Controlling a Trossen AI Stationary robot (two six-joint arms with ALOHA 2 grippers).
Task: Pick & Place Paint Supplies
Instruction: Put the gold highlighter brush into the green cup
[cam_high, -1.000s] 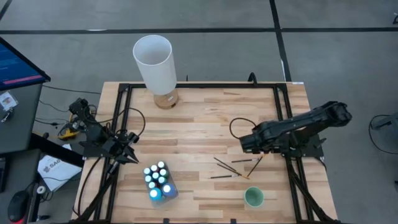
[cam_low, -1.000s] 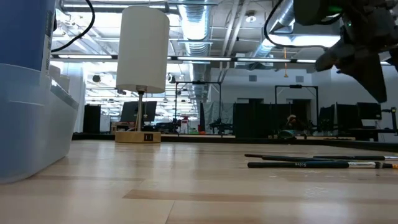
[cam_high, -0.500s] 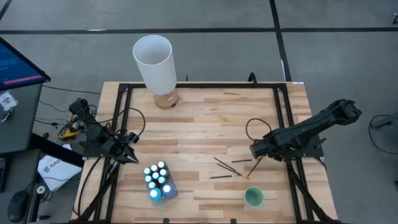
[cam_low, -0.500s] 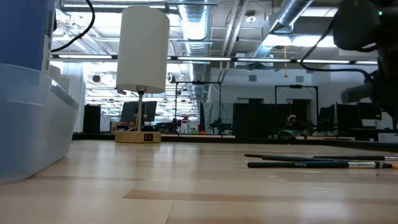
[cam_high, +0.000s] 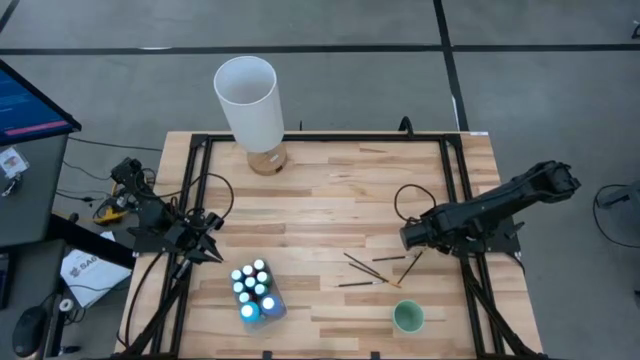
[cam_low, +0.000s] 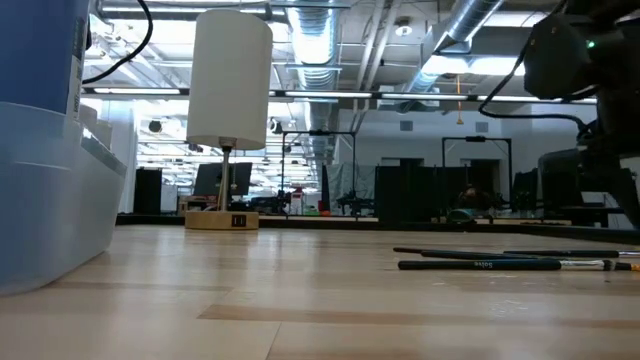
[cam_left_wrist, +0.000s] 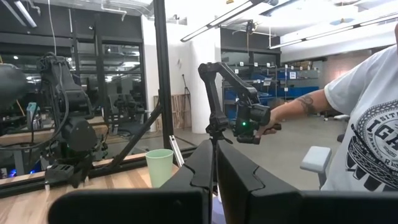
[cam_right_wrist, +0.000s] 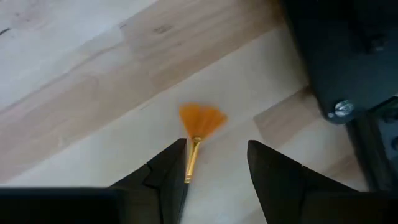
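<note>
The brushes (cam_high: 372, 268) are lying loose on the right half of your table (cam_high: 330, 190), fanned out and crossing each other. I count about four from above, though they're thin, so take that loosely. One of them is a fan brush (cam_right_wrist: 198, 127) with an orange tip. It sits flat on the wood right between your right gripper's fingers (cam_right_wrist: 163, 174), which are spread with a clear gap and nothing held.

That right gripper (cam_high: 409, 238) is low over the table at the right edge of the brush pile, just beside the top ends of the brushes. A small green cup (cam_high: 408, 317) stands near the front edge, close to the brushes but not touching them.

The bottles (cam_high: 255, 288) are clustered together in a clear bin (cam_low: 50, 190) on the left front of the table, well apart from the brushes. I can make out roughly ten white caps, but can't pin the number exactly.

Your left gripper (cam_high: 210, 248) is parked at the left edge near that bin, fingers (cam_left_wrist: 202, 171) pressed together on nothing.

A tall white cylinder (cam_high: 248, 100) on a wooden base stands at the back. In the left wrist view a person (cam_left_wrist: 354, 118) is off beyond the table.
</note>
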